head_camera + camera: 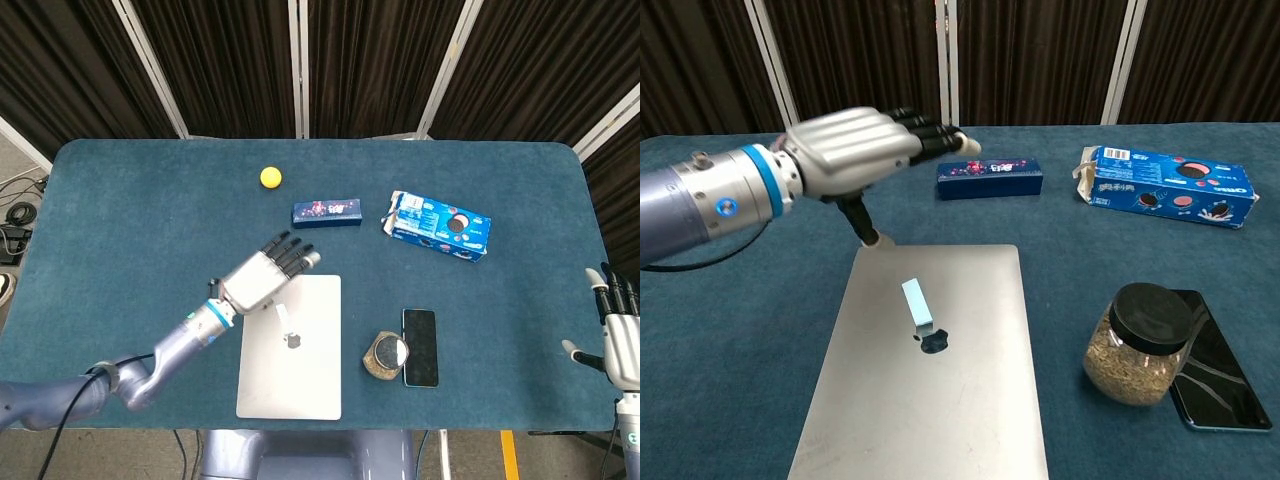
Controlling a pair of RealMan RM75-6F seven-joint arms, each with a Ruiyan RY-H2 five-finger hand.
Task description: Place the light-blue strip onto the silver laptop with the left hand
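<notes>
The light-blue strip (917, 305) (282, 315) lies flat on the silver laptop's lid (960, 400) (300, 375), just above the dark logo. My left hand (855, 152) (264, 276) hovers above the laptop's far-left corner with its fingers stretched out and apart, holding nothing. It is clear of the strip. My right hand (621, 340) hangs at the table's right edge in the head view, fingers spread and empty.
A yellow ball (270, 177) and a dark blue box (990, 177) lie behind the laptop. A blue cookie package (1165, 187) is at the back right. A black-lidded jar (1138, 343) and a phone (1215, 360) stand right of the laptop.
</notes>
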